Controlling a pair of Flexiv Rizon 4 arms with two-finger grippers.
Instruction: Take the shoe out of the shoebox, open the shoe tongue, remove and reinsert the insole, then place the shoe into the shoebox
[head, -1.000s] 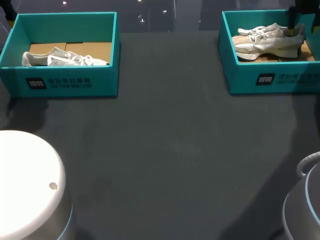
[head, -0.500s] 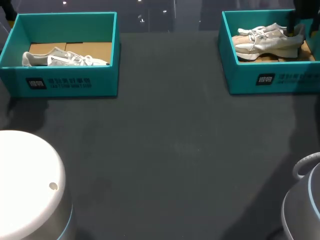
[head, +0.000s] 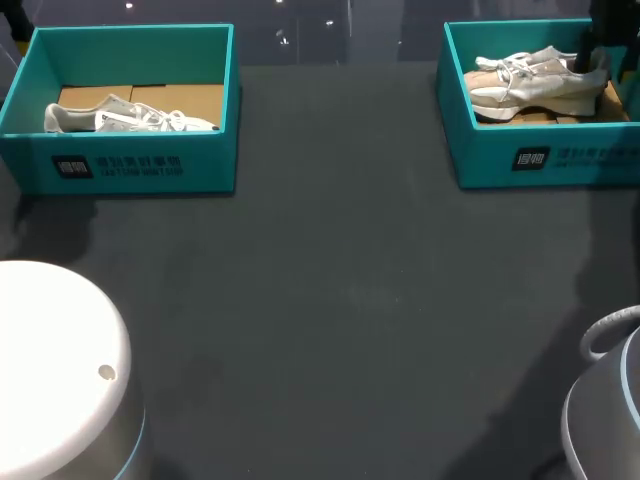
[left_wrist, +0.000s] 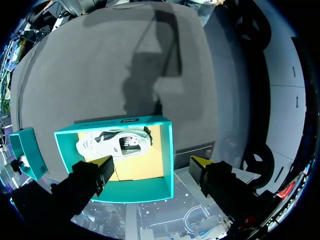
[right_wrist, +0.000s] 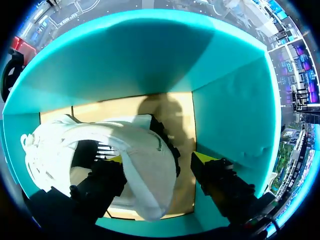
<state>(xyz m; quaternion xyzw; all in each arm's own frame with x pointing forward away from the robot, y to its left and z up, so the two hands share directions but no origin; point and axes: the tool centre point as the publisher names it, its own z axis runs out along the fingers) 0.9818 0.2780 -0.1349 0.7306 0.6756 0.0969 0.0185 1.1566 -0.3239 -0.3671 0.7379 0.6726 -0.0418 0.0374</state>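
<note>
Between right fingers: right gripper spread wide; one finger seemingly down in the mouth of the beige shoe, the other outside the heel with cardboard showing between; nothing clamped
Shoe place: inside the right shoebox, heel end under the gripper
Left side: left gripper released and empty, high over the left shoebox and its white shoe
Step in hand: taking the shoe out; the grasp is being set, I judge
Next move: close on the heel collar; lift clear of the walls; set down on the table
</note>
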